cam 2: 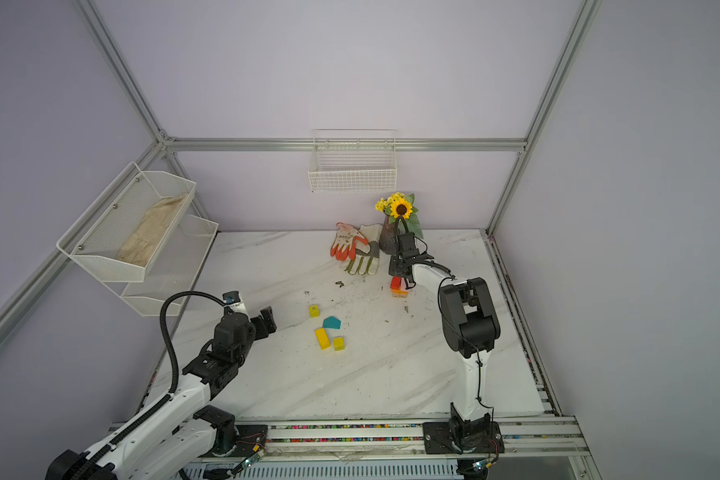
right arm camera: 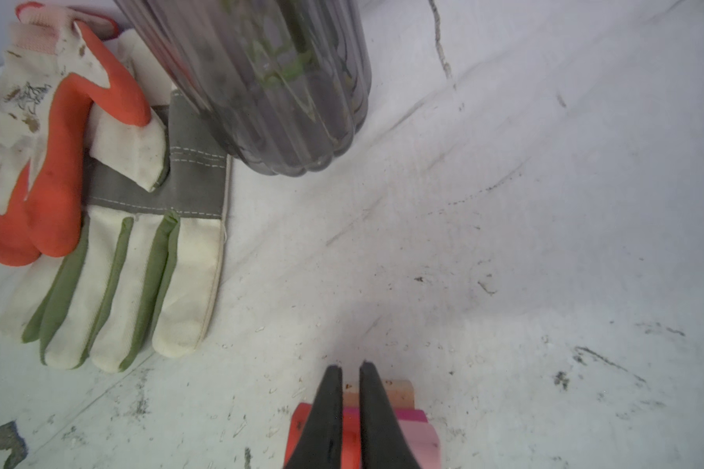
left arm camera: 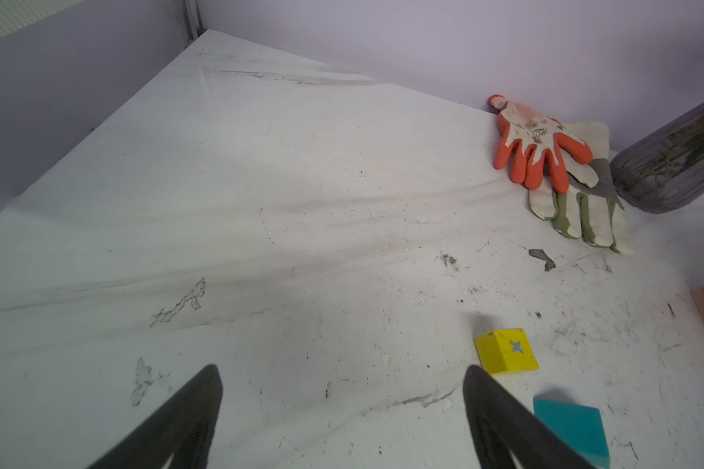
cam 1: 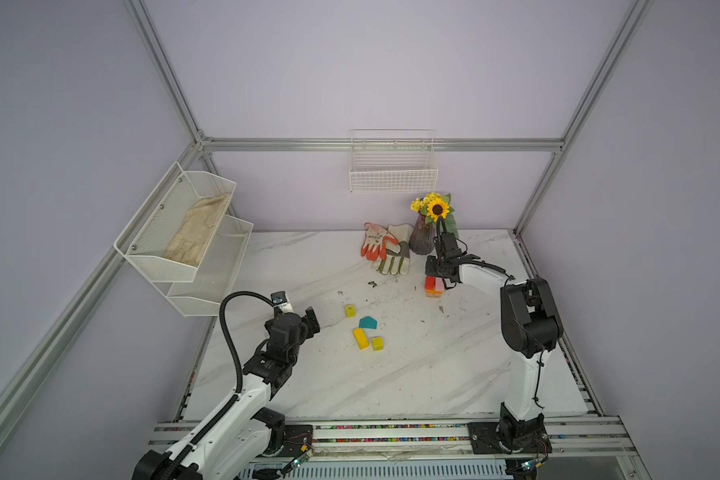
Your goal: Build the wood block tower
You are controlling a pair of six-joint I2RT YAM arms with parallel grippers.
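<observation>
On the far right of the worktop (cam 1: 433, 374), just on the near side of one vase (cam 1: 420, 243), we count one tower (cam 1: 434, 286). Four loose wood blocks lie mid-worktop: a marked yellow cube (cam 1: 350, 311), a plain yellow cube (cam 1: 377, 343), a yellow bar (cam 1: 361, 338) and a teal pentagon (cam 1: 368, 322). Two gloves (cam 1: 385, 249) lie left of the vase. Our right end effector (right arm camera: 350, 365) sits on the tower, fingers almost together. Only its wrist view separates the red, pink, magenta and tan pieces. Our left end effector (left arm camera: 342, 369) hangs wide open and empty, near left. Only its wrist view shows the cube's grey cross.
</observation>
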